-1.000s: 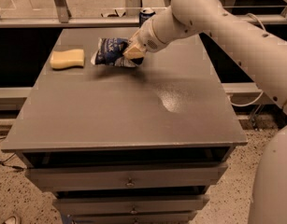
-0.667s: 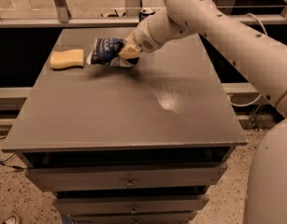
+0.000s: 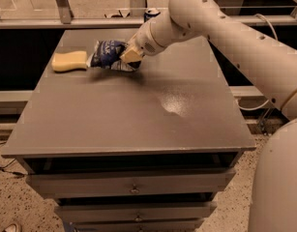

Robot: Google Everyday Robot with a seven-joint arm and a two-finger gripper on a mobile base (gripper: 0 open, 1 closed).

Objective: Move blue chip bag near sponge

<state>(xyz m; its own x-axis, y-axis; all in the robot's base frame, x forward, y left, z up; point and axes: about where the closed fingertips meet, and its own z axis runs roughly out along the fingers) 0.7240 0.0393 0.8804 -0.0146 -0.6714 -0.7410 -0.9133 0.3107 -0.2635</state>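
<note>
Your gripper [image 3: 130, 57] is over the back-left part of the gray table [image 3: 138, 115], jaws opening at the right end of the blue chip bag [image 3: 105, 53]. Bag's left end is right up against the sponge [image 3: 69, 61], prob touching, can't tell for sure. Blue soda can [image 3: 150, 13] peeks out behind the arm at the back edge.

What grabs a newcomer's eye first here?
The big white arm stretched in from the right, its hand at the right end of the blue chip bag, toward the far left corner of the table. Next, the pale yellow sponge right beside the bag's left end; whether they touch is unclear.
</note>
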